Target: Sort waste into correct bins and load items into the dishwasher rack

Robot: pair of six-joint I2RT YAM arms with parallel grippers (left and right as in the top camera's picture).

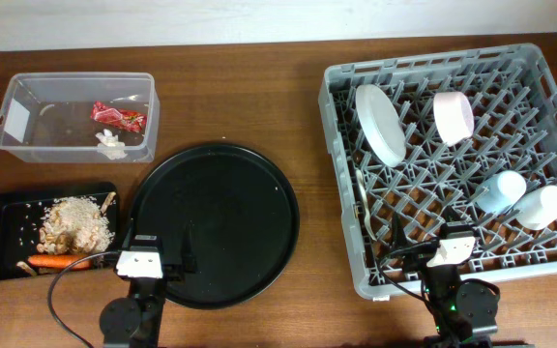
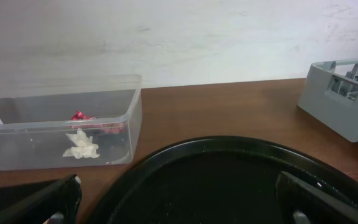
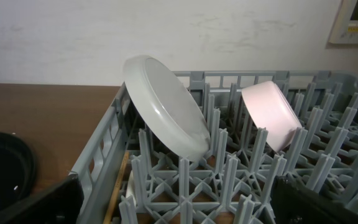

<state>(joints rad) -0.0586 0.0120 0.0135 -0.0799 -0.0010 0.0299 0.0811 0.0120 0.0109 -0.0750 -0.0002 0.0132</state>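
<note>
Overhead view, and the sorting looks all but finished. The red wrapper (image 1: pixel 117 115) and the tissue (image 1: pixel 111 142) lie in the clear tub (image 1: pixel 75 77) at the far left, the tissue just in front of the wrapper. The food scraps (image 1: pixel 77 223) are heaped in the shallow black tray (image 1: pixel 3 227), with the carrot (image 1: pixel 54 260) along its near edge. On the right, the rack (image 1: pixel 433 56) carries the plate (image 1: pixel 379 123) leaning on edge between the pegs and the pink bowl (image 1: pixel 453 117) on edge beside it. The blue cup (image 1: pixel 501 190) and the white cup (image 1: pixel 543 206) lie just beside each other nearer the front. The fork (image 1: pixel 361 193) runs along the left side. The big round tray (image 1: pixel 216 222) between the two groups is bare, and so is the counter (image 1: pixel 298 106) around it. The left end effector (image 2: pixel 182 196) sits raised over the round tray's left rim, fingers spread wide with nothing between them. The right end effector (image 3: pixel 179 205) is also spread and empty, at the rack's near edge, looking across the pegs at the plate. Judging by all that, the step in hand is a last check and a clean park. Nothing appears left to grasp. To do it well, the right arm should rise clear before any swing, because the pegs stand close under it and the plate leans right ahead of it. The left arm has open room over the round tray, though its cable loops near the black tray's corner by the carrot, so a sideways sweep there could snag or nudge it.
</note>
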